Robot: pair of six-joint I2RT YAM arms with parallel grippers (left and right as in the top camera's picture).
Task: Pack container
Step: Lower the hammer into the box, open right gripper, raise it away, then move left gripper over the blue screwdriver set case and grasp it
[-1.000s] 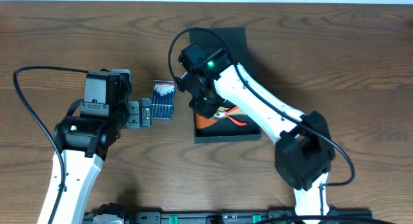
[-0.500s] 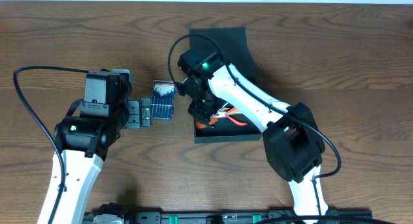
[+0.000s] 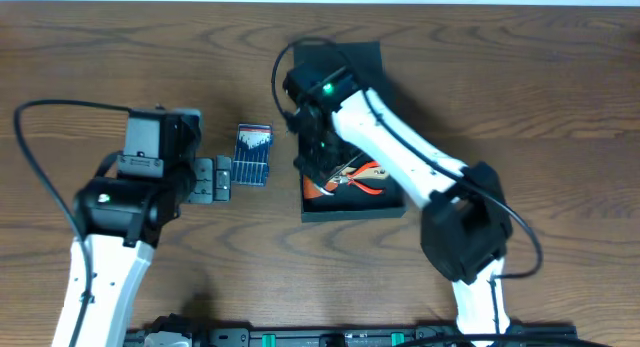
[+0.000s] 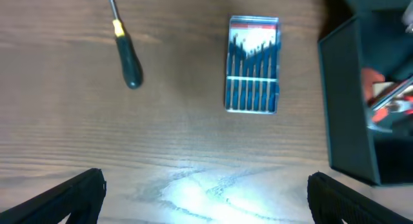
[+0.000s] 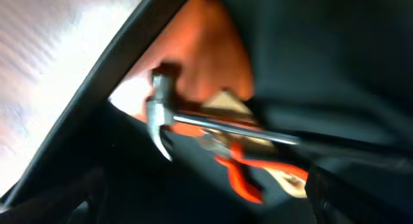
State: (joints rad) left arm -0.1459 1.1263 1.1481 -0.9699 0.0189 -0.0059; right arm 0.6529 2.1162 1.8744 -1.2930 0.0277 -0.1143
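Hammer [image 5: 158, 117] & pliers [image 5: 240, 173] lie in container [image 3: 355, 211] just under right gripper [image 5: 203, 188], jaws wide, empty; left gripper [image 4: 206, 185] also wide; risk: fingers snag container wall, dragging it.

The left hand [image 3: 222, 177] pointed down at a tilt, fingers spread wide. The right arm arched forward, the right hand [image 3: 318, 173] pointing down, fingers apart.

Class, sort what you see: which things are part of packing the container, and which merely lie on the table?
In the job: container, holding hammer and orange-handled pliers.
Lying on the table, unpacked: blue bit case; screwdriver. Either may be packed later.
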